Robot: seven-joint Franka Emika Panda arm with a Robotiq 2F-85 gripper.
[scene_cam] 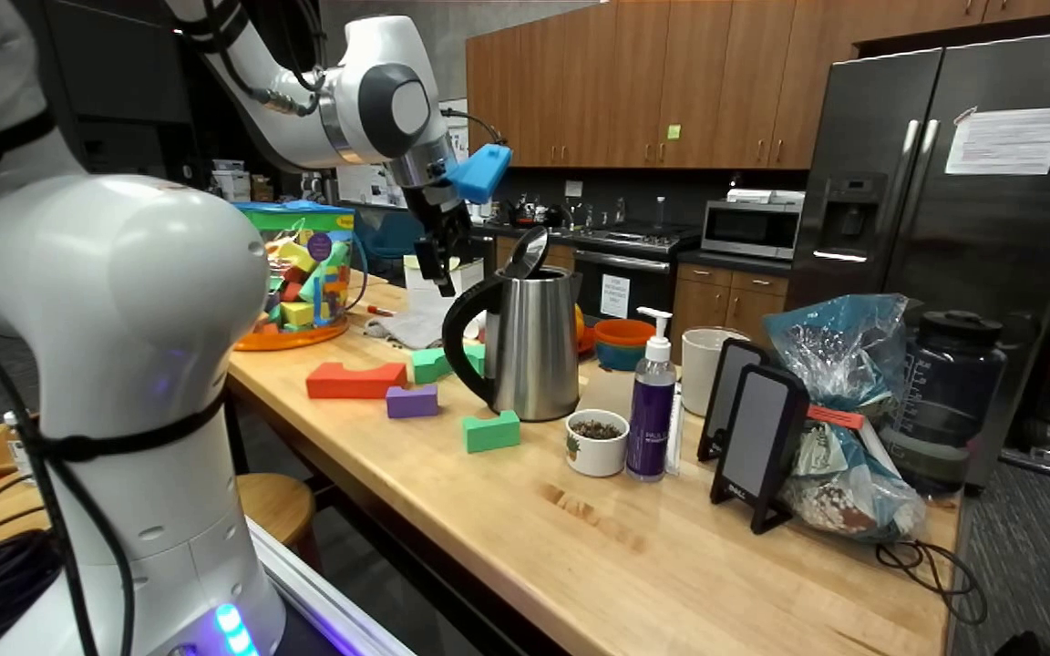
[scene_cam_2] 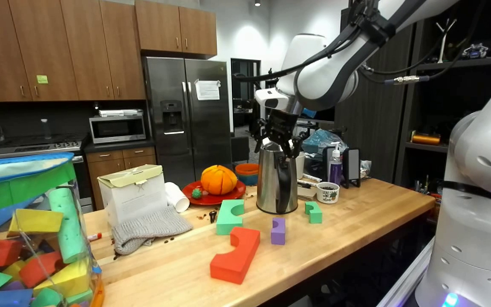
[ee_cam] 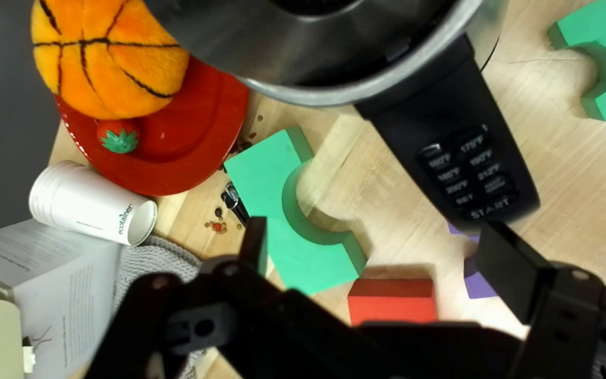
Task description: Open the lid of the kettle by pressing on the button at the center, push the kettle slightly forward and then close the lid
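The steel kettle (scene_cam: 539,351) (scene_cam_2: 267,183) stands upright on the table, with its black handle (scene_cam: 461,337) (scene_cam_2: 284,185) on the gripper's side. Its round lid (scene_cam: 528,252) stands raised and tilted at the handle side. In the wrist view, the kettle's rim (ee_cam: 308,95) and black handle with buttons (ee_cam: 450,142) show at the top, and the kettle's top is cut off by the frame edge. My gripper (scene_cam: 438,264) (scene_cam_2: 276,148) (ee_cam: 382,252) is open and empty, above the handle side and apart from the lid.
A green block (ee_cam: 292,221), red block (scene_cam_2: 236,256), purple block (scene_cam_2: 278,231) and smaller green block (scene_cam: 491,432) lie around the handle side. A white pot (scene_cam: 596,444), pump bottle (scene_cam: 651,415) and red plate (scene_cam_2: 228,195) stand close by. A toy bin (scene_cam: 297,273) is at the table's end.
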